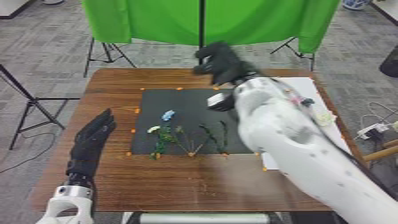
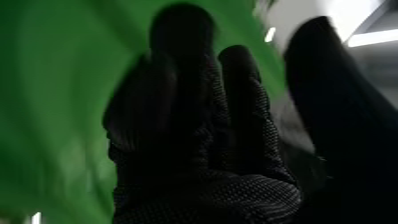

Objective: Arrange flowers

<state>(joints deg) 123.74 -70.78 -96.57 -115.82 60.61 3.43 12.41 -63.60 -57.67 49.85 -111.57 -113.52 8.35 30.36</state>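
My right hand (image 1: 224,64) is raised over the far edge of the table, open and holding nothing. Seen in the right wrist view, the same hand (image 2: 200,150) has its fingers extended and the thumb apart. On the dark mat (image 1: 182,102) lie a blue flower (image 1: 169,115), a white flower (image 1: 154,129) and several green stems (image 1: 161,146) fanned out near the mat's front edge. A pale yellow flower (image 1: 325,118) rests on the white sheet (image 1: 311,89) at the right. My left hand (image 1: 91,139) is open over the table's left side, away from the flowers.
The brown table (image 1: 160,182) extends in front of the mat. A green cloth (image 1: 258,22) hangs on stands beyond its far edge, and a black stand (image 1: 32,100) is at the left. My right arm crosses above the mat's right part and the white sheet.
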